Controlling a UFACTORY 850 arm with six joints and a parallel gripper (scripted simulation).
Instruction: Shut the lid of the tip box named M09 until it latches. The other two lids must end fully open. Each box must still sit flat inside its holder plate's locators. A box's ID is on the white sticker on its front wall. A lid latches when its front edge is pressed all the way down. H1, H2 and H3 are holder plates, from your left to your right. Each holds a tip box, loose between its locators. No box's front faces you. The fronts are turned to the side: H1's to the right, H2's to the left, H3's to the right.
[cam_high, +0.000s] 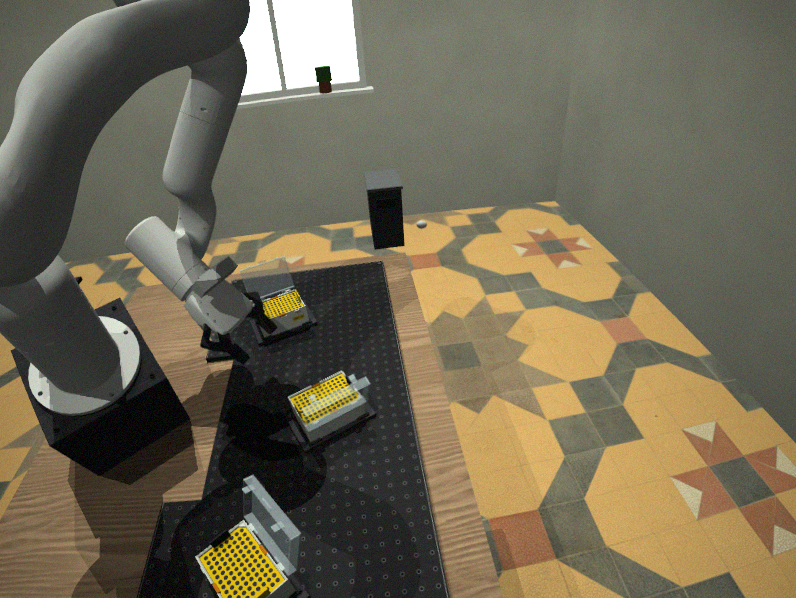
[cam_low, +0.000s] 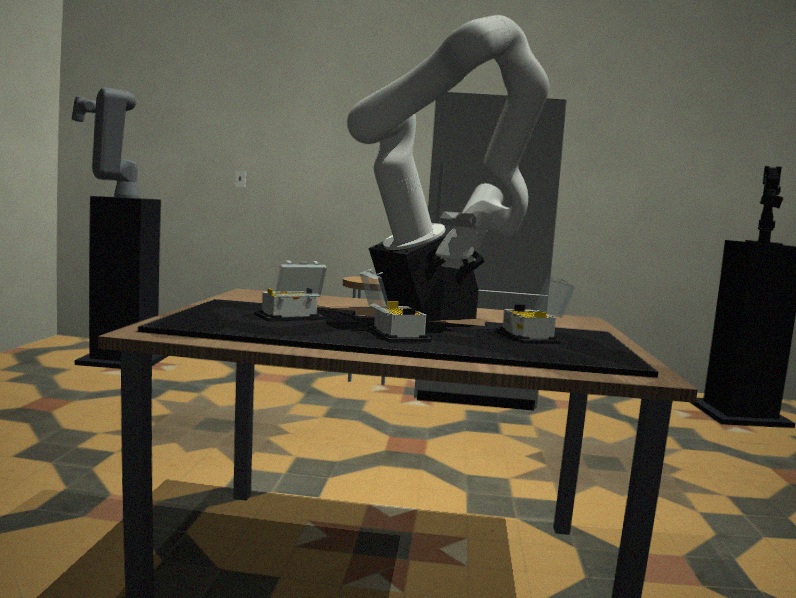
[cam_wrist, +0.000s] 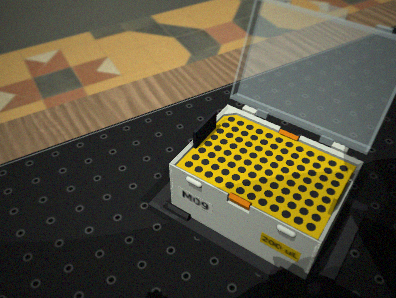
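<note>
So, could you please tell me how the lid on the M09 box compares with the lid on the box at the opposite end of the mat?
The M09 box's lid is clear and see-through; the far-end box's lid is clear and see-through too. The open tool is beside the M09 box, away from the other. Both lids stand raised over yellow tip racks.
</note>
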